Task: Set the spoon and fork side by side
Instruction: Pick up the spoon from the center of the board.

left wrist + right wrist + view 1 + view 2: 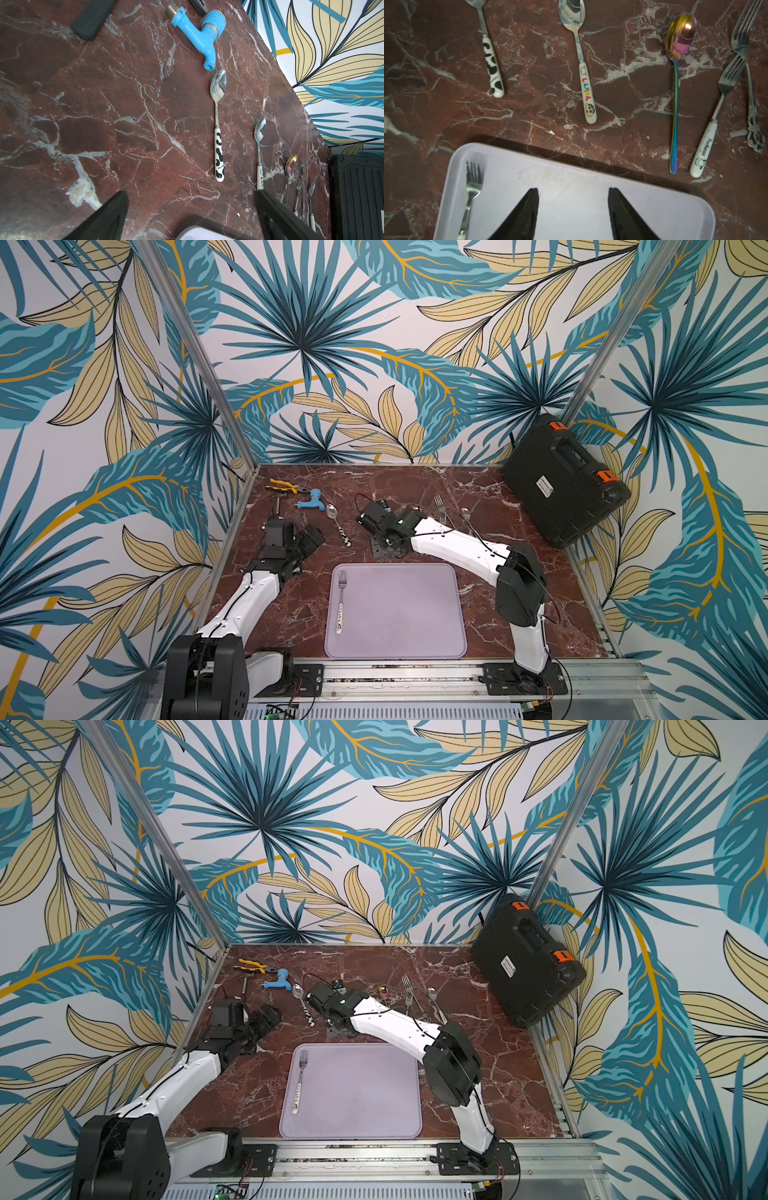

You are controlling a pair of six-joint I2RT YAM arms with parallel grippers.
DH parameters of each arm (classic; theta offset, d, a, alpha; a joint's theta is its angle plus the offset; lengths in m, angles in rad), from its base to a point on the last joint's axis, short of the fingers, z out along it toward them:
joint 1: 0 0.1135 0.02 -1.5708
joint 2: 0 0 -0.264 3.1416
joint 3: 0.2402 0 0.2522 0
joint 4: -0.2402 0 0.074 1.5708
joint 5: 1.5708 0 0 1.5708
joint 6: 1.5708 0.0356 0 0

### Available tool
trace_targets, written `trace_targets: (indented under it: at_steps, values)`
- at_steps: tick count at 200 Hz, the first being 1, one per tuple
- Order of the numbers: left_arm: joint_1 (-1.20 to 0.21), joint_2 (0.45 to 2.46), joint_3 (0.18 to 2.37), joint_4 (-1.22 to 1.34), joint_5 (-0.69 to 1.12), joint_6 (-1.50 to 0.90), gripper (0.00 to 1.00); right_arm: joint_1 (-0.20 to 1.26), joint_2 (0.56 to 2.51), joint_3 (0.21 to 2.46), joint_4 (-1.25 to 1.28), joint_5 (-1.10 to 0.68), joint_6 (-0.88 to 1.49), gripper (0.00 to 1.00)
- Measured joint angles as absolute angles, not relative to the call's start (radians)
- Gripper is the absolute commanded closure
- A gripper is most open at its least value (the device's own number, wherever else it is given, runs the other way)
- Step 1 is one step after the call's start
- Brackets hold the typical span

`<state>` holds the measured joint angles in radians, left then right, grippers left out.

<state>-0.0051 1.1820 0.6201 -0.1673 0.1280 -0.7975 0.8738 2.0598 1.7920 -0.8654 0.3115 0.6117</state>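
A fork [340, 601] with a white cartoon handle lies along the left side of the lilac tray [407, 614], also seen in the right wrist view as the fork [472, 187] on the tray [591, 176]. A spoon [586, 83] with a matching cartoon handle lies on the marble just beyond the tray's far edge. My right arm covers it in both top views. My right gripper [573, 189] hangs open over the tray's far part with nothing between its fingers. My left gripper [309, 537] is wide open and empty, left of the tray.
A cow-patterned spoon [338, 526] lies left of the right gripper. An iridescent spoon [679, 41], a white-handled fork [716, 116] and an ornate metal fork [745, 62] lie to the right. A blue tap [309, 501] and pliers [282, 486] sit at the back left, a black case [561, 481] at the back right.
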Motion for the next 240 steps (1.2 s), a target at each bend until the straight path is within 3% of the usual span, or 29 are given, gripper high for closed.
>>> trace_targets:
  at_steps: [111,198,240]
  values:
    - [-0.005,1.210,0.615,-0.146,0.140,-0.791,0.00,0.699,2.340,2.020,-0.871,0.220,0.361,0.45]
    - [-0.005,1.224,0.615,-0.144,0.146,-0.788,0.00,0.694,2.413,2.066,-0.866,0.111,0.308,0.46]
    - [-0.005,1.230,0.615,-0.144,0.152,-0.783,0.00,0.694,2.440,2.104,-0.872,0.111,0.304,0.60]
